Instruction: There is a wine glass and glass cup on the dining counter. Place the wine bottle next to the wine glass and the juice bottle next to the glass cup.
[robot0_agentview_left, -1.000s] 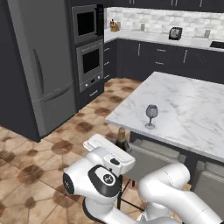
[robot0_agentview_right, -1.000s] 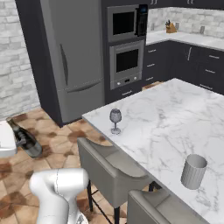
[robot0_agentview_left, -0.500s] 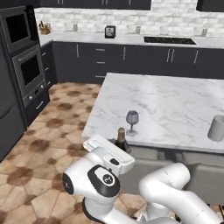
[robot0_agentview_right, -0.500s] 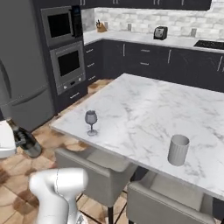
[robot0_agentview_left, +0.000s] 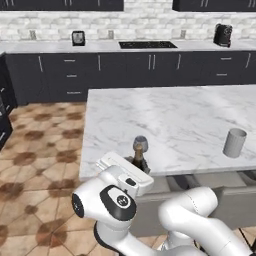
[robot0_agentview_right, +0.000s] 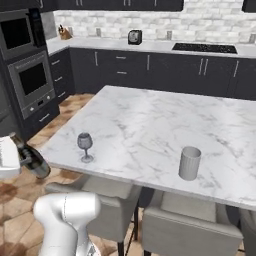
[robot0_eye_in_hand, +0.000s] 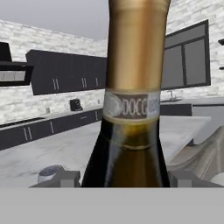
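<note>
At the table's (robot0_agentview_right: 150, 125) 8 o'clock edge, the gripper (robot0_eye_in_hand: 124, 177) pinches the wine bottle (robot0_agentview_right: 31, 159), tilted and not yet placed beside the wine glass (robot0_agentview_right: 85, 146); juice bottle step remains.

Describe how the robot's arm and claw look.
The arm is built of glossy white, rounded segments with a dark round joint cap ringed in grey. A flat white block tops the wrist. The claw ends in two small dark grey, blocky fingertips. No cables are visible, but the joint cap has a white logo.
</note>
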